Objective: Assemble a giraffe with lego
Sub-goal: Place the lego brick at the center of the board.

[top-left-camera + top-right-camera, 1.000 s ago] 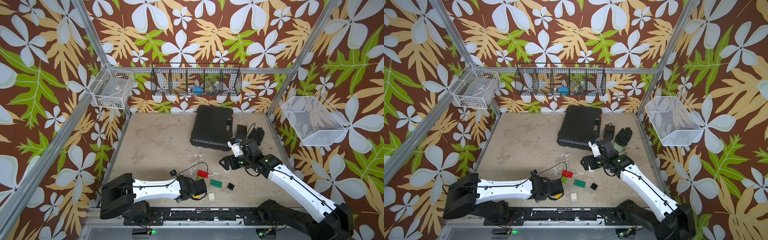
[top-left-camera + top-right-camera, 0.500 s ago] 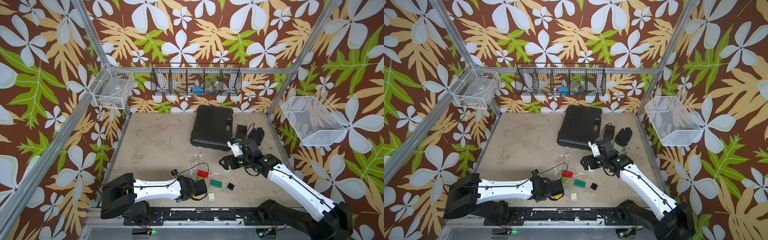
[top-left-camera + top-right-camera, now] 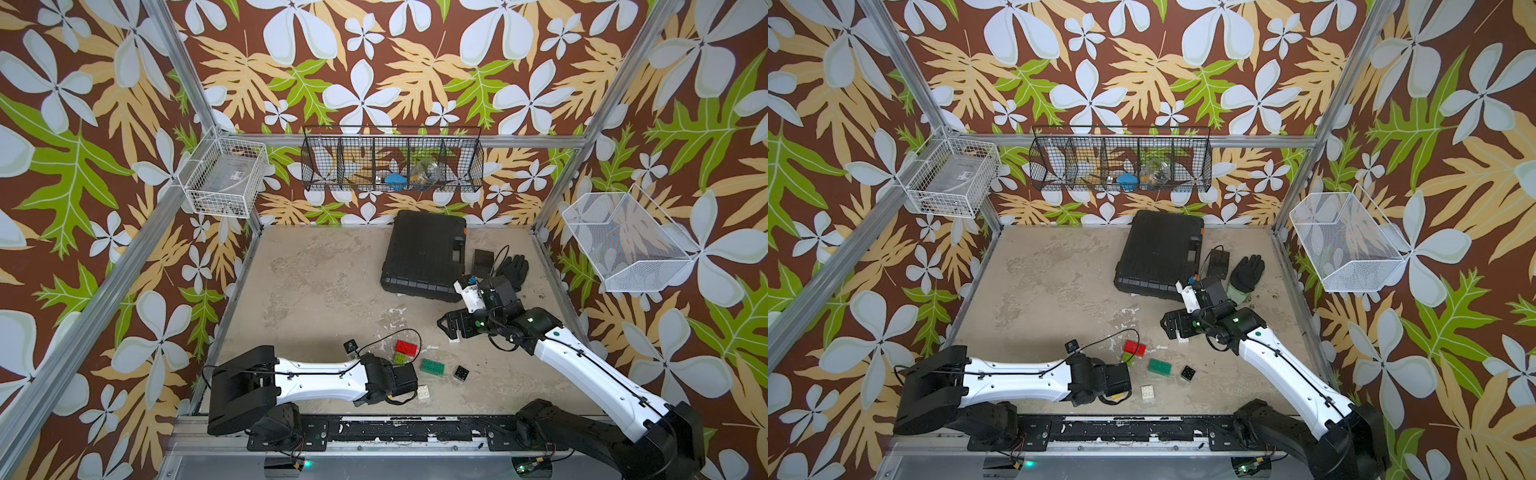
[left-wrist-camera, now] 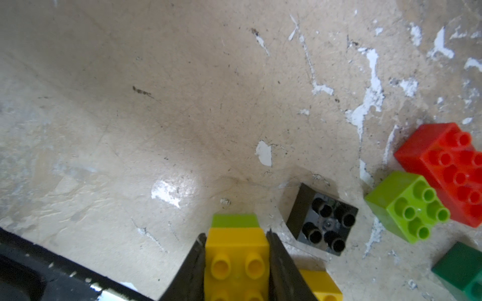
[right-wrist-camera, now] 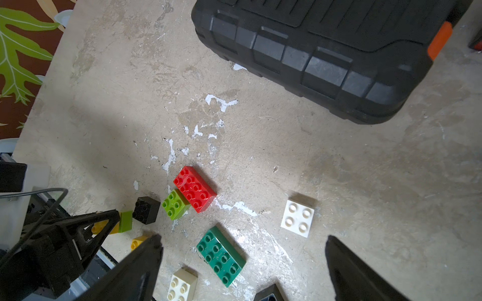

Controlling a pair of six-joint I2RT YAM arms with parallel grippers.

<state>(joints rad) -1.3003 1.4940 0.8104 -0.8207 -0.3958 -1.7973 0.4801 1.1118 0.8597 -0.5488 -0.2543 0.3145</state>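
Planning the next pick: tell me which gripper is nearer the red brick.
Left. The left gripper, shut on a yellow brick, is close by the red brick; the right gripper hangs open farther off, near a white brick.

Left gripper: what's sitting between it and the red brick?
A black brick, then a lime brick touching the red brick. The left wrist view shows them in a row off the left gripper, which grips a yellow brick.

No writing, label, brand, number or sign is legible on anything in these views.
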